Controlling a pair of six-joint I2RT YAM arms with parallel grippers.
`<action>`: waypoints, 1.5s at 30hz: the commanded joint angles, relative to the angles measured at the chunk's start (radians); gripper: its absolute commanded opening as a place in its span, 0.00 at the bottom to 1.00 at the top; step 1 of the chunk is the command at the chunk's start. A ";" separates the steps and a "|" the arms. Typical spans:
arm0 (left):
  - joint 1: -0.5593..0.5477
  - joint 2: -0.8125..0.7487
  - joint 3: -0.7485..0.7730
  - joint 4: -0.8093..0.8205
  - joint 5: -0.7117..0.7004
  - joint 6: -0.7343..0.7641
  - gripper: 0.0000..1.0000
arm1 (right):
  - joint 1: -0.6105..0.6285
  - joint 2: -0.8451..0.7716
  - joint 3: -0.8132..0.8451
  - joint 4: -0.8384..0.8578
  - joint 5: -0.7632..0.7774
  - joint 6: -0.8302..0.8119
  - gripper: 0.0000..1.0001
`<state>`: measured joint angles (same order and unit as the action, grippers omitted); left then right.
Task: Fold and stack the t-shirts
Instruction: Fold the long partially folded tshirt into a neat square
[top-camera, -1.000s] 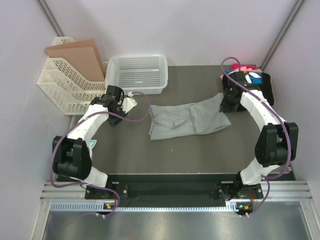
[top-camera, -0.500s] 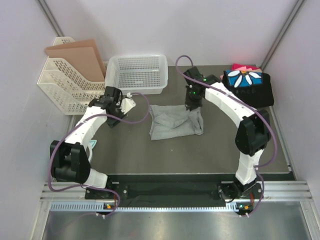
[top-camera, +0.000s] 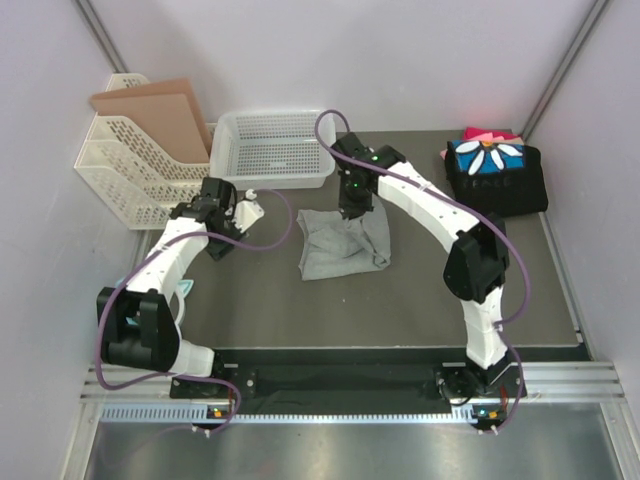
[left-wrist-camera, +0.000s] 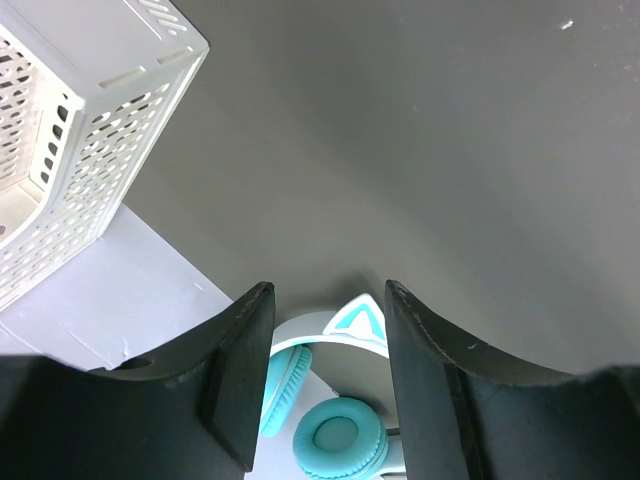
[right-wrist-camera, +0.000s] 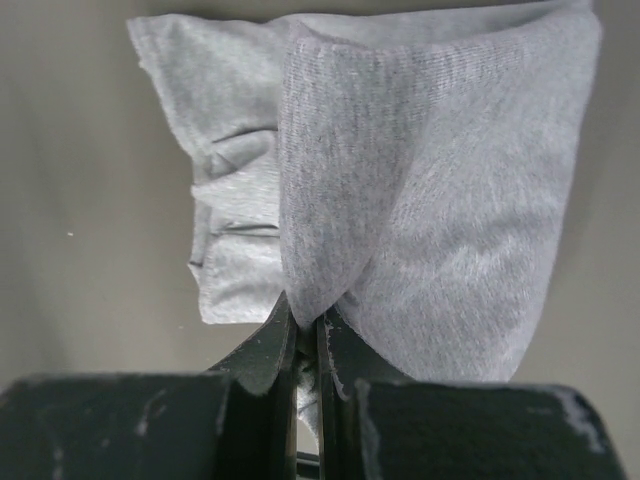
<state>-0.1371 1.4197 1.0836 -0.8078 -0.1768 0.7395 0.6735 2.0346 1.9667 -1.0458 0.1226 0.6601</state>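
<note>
The job is looking partly done. A stack of folded t-shirts (top-camera: 495, 172) is sitting at about 2 o'clock on the surface (top-camera: 420, 300). A black one with a blue panel and a white daisy is lying on top, with pink and red edges peeking out at its far side.

The grey t-shirt (top-camera: 335, 255) is lying near the middle of the surface, well apart from that stack, and it is only partway through its fold. The right claw (right-wrist-camera: 305, 325) is pinching a layer of the grey cloth between nearly closed fingers. It is holding that layer doubled over the rest of the garment, toward 12 o'clock. In the right wrist view the lifted panel is draping smoothly, while the layer beneath is bunching into wrinkles at its 9 o'clock side.

The left claw (top-camera: 240, 208) is hanging at roughly 10 o'clock, just in front of the mesh basket (top-camera: 275, 148). Its fingers are standing half apart and gripping nothing. Teal headphones (left-wrist-camera: 330, 425) are showing below it in its own camera.

What is probably remaining is to lay this fold flat and neaten the rumpled edge. After that comes folding the shirt down to match the stack and carrying it over to 2 o'clock.
</note>
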 joint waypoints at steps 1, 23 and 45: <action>0.013 -0.044 -0.007 0.032 0.008 0.015 0.53 | 0.043 0.041 0.081 -0.002 -0.001 0.019 0.00; 0.037 -0.033 -0.007 0.041 0.002 0.011 0.54 | 0.175 0.190 0.196 0.012 -0.064 0.032 0.00; 0.039 -0.034 -0.048 0.044 0.026 -0.008 0.54 | 0.215 0.302 0.136 0.395 -0.497 0.006 0.44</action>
<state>-0.1051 1.4109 1.0615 -0.7971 -0.1722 0.7486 0.8627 2.3669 2.1170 -0.8684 -0.1951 0.6731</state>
